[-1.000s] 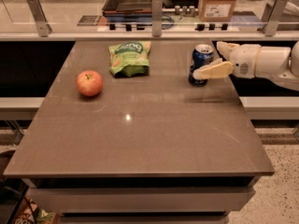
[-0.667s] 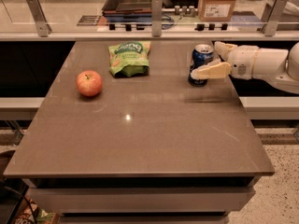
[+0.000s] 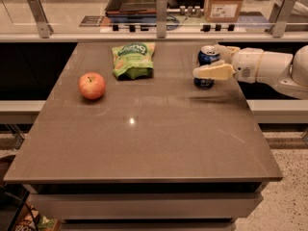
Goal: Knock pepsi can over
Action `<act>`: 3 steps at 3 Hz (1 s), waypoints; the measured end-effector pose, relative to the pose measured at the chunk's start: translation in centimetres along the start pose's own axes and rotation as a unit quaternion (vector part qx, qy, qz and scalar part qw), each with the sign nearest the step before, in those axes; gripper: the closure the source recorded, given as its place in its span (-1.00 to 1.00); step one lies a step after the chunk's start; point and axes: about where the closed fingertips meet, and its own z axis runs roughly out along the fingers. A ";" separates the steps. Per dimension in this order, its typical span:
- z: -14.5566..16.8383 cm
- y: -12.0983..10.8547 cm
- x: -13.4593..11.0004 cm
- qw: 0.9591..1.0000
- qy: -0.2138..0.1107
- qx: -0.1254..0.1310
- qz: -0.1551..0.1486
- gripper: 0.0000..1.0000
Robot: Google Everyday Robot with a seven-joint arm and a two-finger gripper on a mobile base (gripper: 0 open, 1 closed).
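The pepsi can (image 3: 208, 57) is blue with a silver top rim. It stands upright near the table's right edge, toward the back. My gripper (image 3: 210, 61) reaches in from the right on a white arm (image 3: 262, 66). It is open, with the can between its two cream fingers. The near finger (image 3: 214, 72) lies across the can's front and hides its middle. The far finger (image 3: 224, 49) is behind the can. Whether the fingers touch the can is unclear.
A green snack bag (image 3: 133, 59) lies at the back centre and a red apple (image 3: 92, 85) sits at the left of the brown table (image 3: 144, 143). A railing with metal posts (image 3: 161, 8) runs behind the table. The table's right edge is close under the arm.
The gripper has shifted slightly left along the can. The can still stands upright in about the same spot.
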 end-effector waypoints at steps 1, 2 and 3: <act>0.4 0.2 0.0 1.000 -0.001 -0.003 0.000 -0.05; 0.6 0.3 -0.1 1.000 -0.001 -0.005 0.000 0.41; 0.8 0.5 -0.1 1.000 -0.001 -0.007 0.000 0.88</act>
